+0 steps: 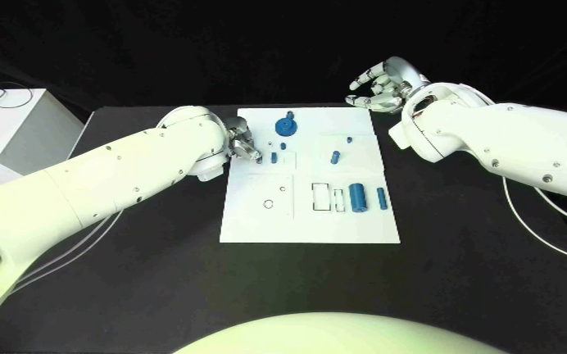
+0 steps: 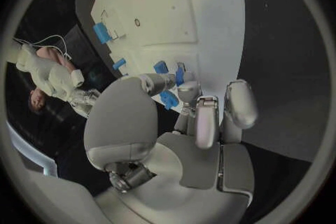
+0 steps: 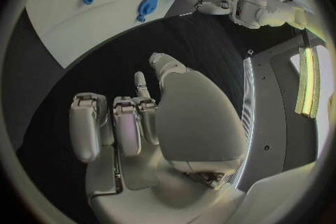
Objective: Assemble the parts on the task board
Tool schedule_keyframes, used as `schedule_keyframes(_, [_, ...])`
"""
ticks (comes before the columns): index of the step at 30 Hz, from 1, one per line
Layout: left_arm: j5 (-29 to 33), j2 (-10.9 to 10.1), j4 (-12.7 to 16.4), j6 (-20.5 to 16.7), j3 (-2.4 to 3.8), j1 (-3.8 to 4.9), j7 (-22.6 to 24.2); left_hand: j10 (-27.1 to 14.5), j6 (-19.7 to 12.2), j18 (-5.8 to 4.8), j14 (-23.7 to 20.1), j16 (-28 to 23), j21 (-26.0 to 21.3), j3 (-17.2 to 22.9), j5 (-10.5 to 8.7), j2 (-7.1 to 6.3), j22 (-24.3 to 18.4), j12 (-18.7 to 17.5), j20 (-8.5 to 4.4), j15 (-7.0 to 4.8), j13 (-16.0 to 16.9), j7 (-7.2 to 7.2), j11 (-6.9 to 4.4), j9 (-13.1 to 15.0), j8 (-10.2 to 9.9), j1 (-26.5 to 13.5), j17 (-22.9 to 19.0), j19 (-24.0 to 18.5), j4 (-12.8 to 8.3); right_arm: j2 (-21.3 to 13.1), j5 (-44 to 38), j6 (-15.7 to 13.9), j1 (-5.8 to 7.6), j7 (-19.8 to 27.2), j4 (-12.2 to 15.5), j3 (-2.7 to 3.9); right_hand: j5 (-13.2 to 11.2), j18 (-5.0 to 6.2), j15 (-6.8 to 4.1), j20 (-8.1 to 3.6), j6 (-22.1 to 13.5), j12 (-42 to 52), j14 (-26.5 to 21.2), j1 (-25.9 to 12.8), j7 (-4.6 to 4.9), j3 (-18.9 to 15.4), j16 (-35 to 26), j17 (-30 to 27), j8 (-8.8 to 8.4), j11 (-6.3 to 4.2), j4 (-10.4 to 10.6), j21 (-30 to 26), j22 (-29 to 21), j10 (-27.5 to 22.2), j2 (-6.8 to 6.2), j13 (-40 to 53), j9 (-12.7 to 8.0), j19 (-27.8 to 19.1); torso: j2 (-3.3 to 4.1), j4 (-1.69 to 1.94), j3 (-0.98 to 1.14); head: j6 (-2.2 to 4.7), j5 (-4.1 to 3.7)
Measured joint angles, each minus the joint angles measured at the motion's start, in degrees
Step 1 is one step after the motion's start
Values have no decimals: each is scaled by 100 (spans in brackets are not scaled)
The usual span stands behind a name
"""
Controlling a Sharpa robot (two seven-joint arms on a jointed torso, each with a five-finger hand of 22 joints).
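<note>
The white task board (image 1: 310,175) lies mid-table. On it are a round blue gear with a knob (image 1: 286,127), a thick blue cylinder (image 1: 357,197), a thin one (image 1: 382,198), a short peg (image 1: 336,156) and small pieces (image 1: 273,157). My left hand (image 1: 245,142) is at the board's left edge, level with the gear. In the left wrist view its thumb and a finger pinch a small blue part (image 2: 168,99) just above the board (image 2: 189,11). My right hand (image 1: 380,85) hovers off the board's far right corner with loosely curled fingers (image 3: 126,123) that hold nothing.
A white box (image 1: 29,129) stands at the table's left edge. Thin cables (image 1: 534,215) trail over the black table on the right. The board has a rectangular slot (image 1: 321,196) and a small round hole (image 1: 269,203) in its near half.
</note>
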Motion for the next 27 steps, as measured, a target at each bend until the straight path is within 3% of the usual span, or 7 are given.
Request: schedule_keyframes(27, [-147,10,18,119,-25,-30,-6,42,0,0,0,0,21,6,23,0,37,0,-20,0,-1,0,-1,2,29,0,0,20,-6,-11,-8,1,0,0,9,0,0,0,0,0,0,0,0,0,0,0,0,0,0,0,0,0,-2,0,0,0,-2,0,-2,1,-4,-42,-10])
